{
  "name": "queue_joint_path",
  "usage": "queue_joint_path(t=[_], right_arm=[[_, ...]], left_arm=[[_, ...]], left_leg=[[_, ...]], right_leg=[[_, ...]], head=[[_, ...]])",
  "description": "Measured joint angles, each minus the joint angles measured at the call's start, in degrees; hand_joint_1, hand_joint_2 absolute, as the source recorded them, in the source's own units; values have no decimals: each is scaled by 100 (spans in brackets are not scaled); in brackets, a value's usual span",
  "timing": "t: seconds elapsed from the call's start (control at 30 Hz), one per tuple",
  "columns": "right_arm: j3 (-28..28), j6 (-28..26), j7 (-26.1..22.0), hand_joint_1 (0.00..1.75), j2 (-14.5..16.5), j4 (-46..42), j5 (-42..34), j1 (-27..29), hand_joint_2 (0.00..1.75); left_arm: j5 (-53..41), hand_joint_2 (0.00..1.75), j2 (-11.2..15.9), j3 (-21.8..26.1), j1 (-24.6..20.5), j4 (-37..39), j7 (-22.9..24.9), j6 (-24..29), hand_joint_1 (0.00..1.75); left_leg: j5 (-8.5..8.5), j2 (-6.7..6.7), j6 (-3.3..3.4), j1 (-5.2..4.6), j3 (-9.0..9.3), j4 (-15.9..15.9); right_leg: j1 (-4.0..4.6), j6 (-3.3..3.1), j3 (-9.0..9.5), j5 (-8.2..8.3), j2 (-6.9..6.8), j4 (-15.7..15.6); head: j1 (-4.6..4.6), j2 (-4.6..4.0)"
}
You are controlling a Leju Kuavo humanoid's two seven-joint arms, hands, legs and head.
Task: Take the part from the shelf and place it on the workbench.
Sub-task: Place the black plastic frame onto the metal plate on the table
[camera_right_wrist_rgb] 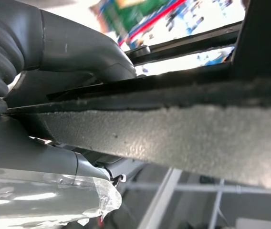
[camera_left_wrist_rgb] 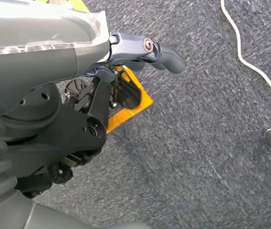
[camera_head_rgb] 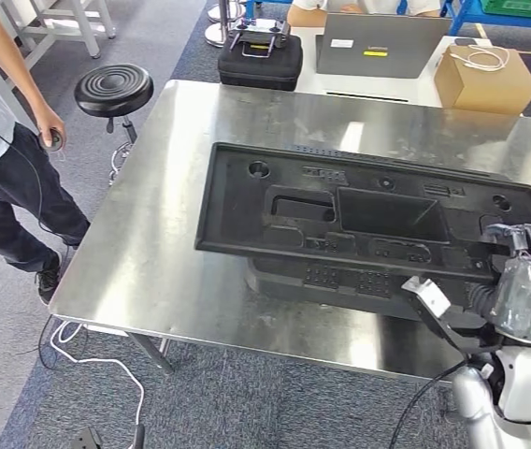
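A large black moulded plastic part [camera_head_rgb: 362, 220] lies over the shiny metal workbench [camera_head_rgb: 164, 234], its near edge slightly lifted off the surface. My right hand [camera_head_rgb: 527, 276] grips the part's near right corner, dark fingers curled over the top. In the right wrist view the part's rough edge [camera_right_wrist_rgb: 184, 133] runs between my thumb [camera_right_wrist_rgb: 87, 47] above and my fingers below. My left hand [camera_left_wrist_rgb: 141, 50] hangs over grey carpet, fingers extended, holding nothing.
A person [camera_head_rgb: 2, 159] stands at the table's left, beside a black stool [camera_head_rgb: 113, 91]. Behind the workbench sit a black case [camera_head_rgb: 260, 58], a laptop [camera_head_rgb: 379, 45] and a cardboard box [camera_head_rgb: 485, 79]. White cable [camera_head_rgb: 100, 360] trails on the floor.
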Motion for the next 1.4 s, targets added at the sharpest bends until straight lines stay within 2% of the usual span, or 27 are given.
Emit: queue_joint_path(t=[0.13, 0.47, 1.03, 1.4], right_arm=[[21, 60, 445, 175, -208, 594, 389, -500, 175], [78, 116, 760, 175, -530, 1519, 430, -1012, 175], [-15, 290, 1144, 175, -797, 2360, 411, -1111, 175], [-95, 413, 1343, 175, -831, 2757, 504, -1110, 175]], left_arm=[[0, 0, -9, -81, -35, 0, 52, -37, 0], [0, 0, -16, -117, -58, 0, 111, -57, 0], [0, 0, -39, -239, -58, 0, 122, -78, 0], [0, 0, -55, -245, -58, 0, 168, -81, 0]], left_leg=[[1, -1, 1, -2, 2, 2], [0, -1, 1, -2, -3, 2], [0, -6, 1, -2, -2, 2], [0, -6, 1, -1, -2, 2]], right_leg=[[-1, 1, 3, 4, 0, 0], [-1, 1, -3, 3, -1, 0], [-1, 1, -1, 4, -6, -1], [-1, 1, -1, 4, -5, 0]], head=[[1, 0], [-1, 0], [-1, 0], [-1, 0]])
